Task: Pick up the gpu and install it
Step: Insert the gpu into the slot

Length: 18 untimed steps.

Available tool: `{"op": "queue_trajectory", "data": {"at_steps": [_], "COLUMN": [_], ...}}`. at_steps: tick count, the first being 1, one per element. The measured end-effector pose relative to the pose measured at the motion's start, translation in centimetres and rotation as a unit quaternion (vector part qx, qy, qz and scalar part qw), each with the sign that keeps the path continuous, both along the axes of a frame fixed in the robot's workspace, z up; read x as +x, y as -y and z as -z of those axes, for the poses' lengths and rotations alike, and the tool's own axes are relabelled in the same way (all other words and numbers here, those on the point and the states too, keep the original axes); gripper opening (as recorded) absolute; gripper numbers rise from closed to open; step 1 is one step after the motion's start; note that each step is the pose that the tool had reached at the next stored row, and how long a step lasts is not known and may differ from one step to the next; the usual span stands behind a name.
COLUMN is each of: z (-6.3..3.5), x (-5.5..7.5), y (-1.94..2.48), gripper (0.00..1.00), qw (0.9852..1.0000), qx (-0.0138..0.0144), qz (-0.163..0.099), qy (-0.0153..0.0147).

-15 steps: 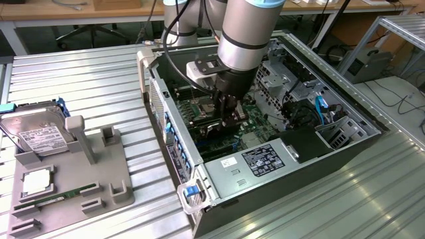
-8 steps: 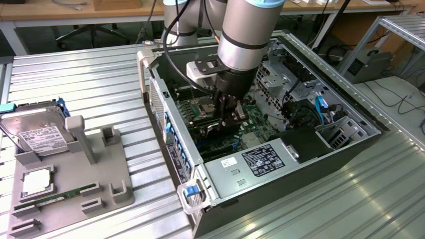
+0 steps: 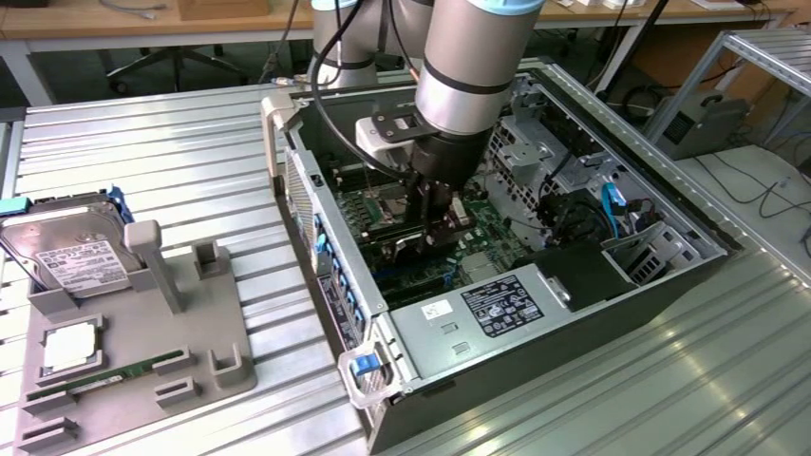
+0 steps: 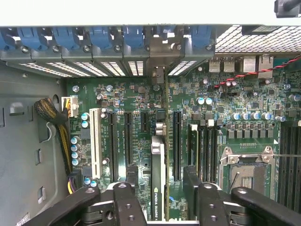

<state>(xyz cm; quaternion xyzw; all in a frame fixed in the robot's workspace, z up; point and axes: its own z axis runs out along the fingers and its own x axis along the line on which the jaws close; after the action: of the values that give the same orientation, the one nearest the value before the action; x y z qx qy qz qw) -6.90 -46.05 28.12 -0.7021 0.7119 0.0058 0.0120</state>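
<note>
Gripper (image 4: 161,173) low inside the computer case (image 3: 633,157), jaws parted with a gap on either side of the graphics card (image 4: 157,157), which stands on edge directly between them in a motherboard (image 4: 117,94) slot, its long axis running straight ahead.

The gpu (image 4: 157,186), a thin dark card with lettering along its edge, stands on edge among the motherboard's expansion slots (image 4: 127,141), its metal bracket (image 4: 157,63) at the case's rear wall (image 4: 108,59).
</note>
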Motion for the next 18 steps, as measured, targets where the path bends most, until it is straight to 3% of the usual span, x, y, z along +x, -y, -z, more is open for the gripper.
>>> {"op": "queue_trajectory", "data": {"at_steps": [1,7,18], "z": [0.00,0.88,0.96], "x": [0.00,0.00,0.00], "y": [0.00,0.00,0.00], "gripper": [0.51,0.51,0.49], "qw": [1.0000,1.0000,1.0000], "qx": [0.0000,0.0000,0.0000], "qz": [0.000,0.000,0.000], "qy": [0.0000,0.0000,0.0000]}}
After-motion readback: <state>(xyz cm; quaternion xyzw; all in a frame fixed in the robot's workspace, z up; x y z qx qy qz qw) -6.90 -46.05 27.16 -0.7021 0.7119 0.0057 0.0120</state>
